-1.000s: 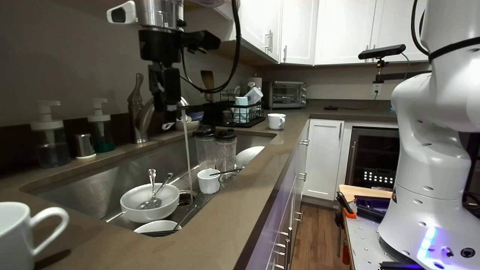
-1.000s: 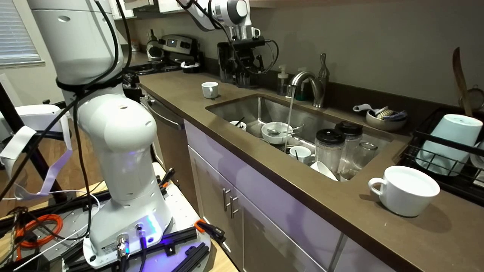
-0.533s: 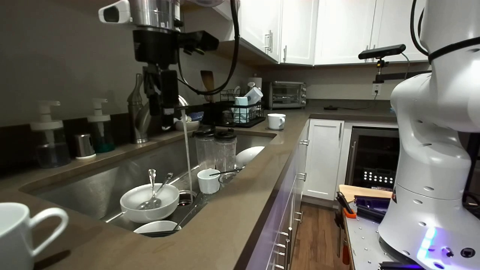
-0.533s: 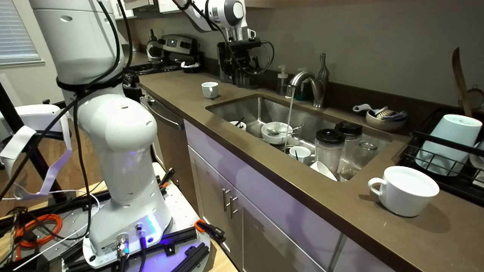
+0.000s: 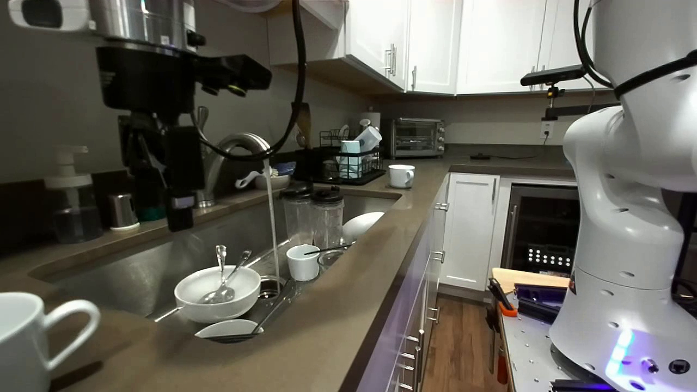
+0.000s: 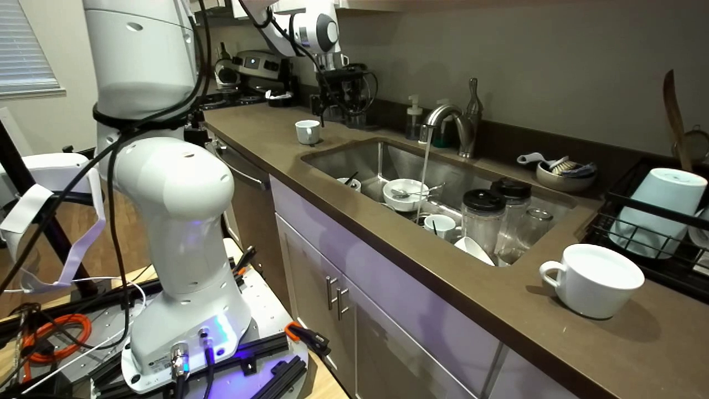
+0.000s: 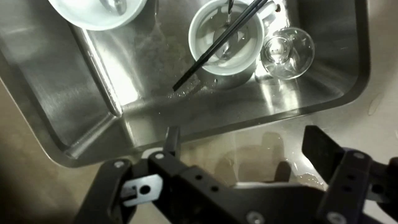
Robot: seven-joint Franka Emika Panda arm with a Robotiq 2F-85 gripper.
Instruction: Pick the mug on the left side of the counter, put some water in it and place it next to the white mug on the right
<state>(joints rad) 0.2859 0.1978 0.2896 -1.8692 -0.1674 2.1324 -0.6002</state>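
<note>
Above the worktop (image 6: 255, 126), the fingers (image 7: 321, 152) stand wide apart; an off-centre descent could tip the mug (image 6: 308, 133), alignment being unclear.

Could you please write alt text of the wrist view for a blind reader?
An open, empty gripper spans the bottom, above the counter and steel sink. In the sink, a white cup crossed by black sticks stands beside a clear glass; a white bowl is cropped at the top.
</note>
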